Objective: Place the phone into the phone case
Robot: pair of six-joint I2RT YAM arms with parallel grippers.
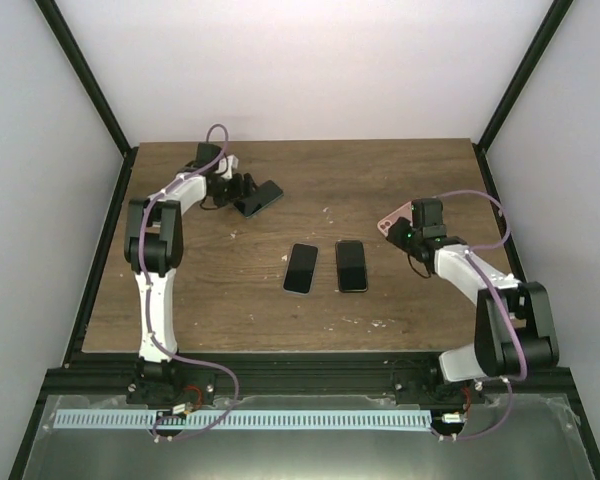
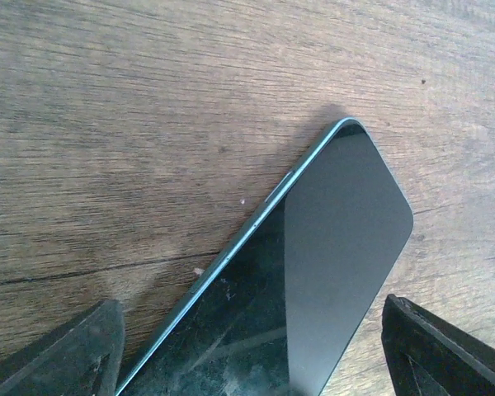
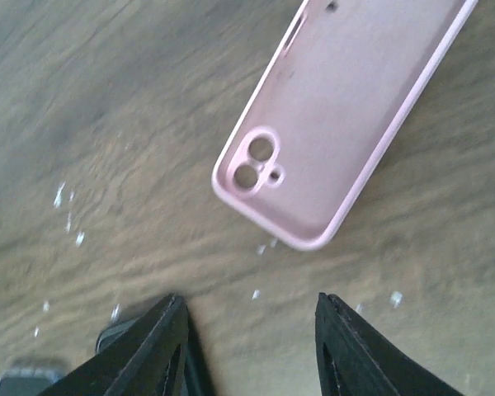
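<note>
The phone (image 2: 313, 280) sits inside the released left claw (image 2: 252, 351), case (image 3: 346, 115) beyond the closing right claw (image 3: 252, 330).

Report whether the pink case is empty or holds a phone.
Empty: the pink case lies hollow side up, bare inside, camera cutouts visible.

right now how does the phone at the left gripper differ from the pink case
The phone is dark and glossy; the pink case is matte, with camera cutouts. The phone sits inside the open left gripper; the pink case lies beyond the right gripper. Both rest on the table.
</note>
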